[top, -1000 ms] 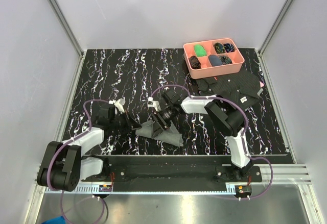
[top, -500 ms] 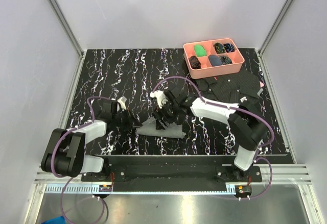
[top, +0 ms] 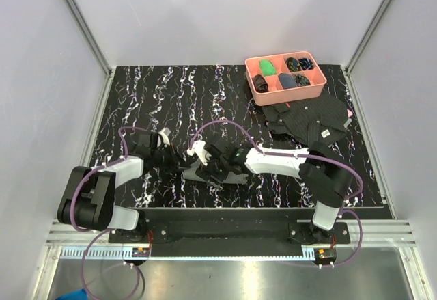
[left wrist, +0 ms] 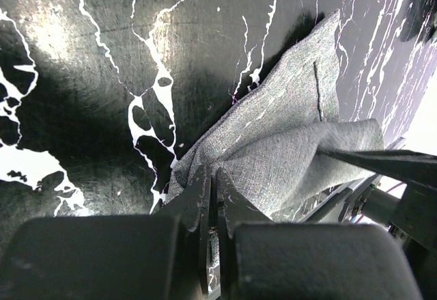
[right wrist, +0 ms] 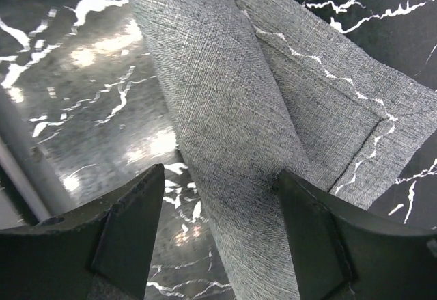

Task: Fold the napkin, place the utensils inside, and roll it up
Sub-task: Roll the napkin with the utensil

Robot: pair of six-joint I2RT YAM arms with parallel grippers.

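Observation:
The grey napkin (top: 217,175) lies bunched and partly rolled on the black marbled table near the front middle. My left gripper (top: 179,164) is at its left end. In the left wrist view the left gripper (left wrist: 213,180) is shut on the napkin's (left wrist: 293,129) near edge. My right gripper (top: 208,165) is low over the cloth. In the right wrist view the right gripper (right wrist: 218,204) is open, its jaws astride a rolled fold of the napkin (right wrist: 225,122), the right finger (right wrist: 311,225) touching the fold. The gold spoon and fork are not in view.
A pink tray (top: 290,93) with small dark and green items stands at the back right. A black patterned cloth with a white tag (top: 307,119) lies in front of it. A metal rail runs along the table's near edge.
My right gripper has barely moved and is still down over the napkin. The napkin has bunched up. My left gripper has stayed at its left end.

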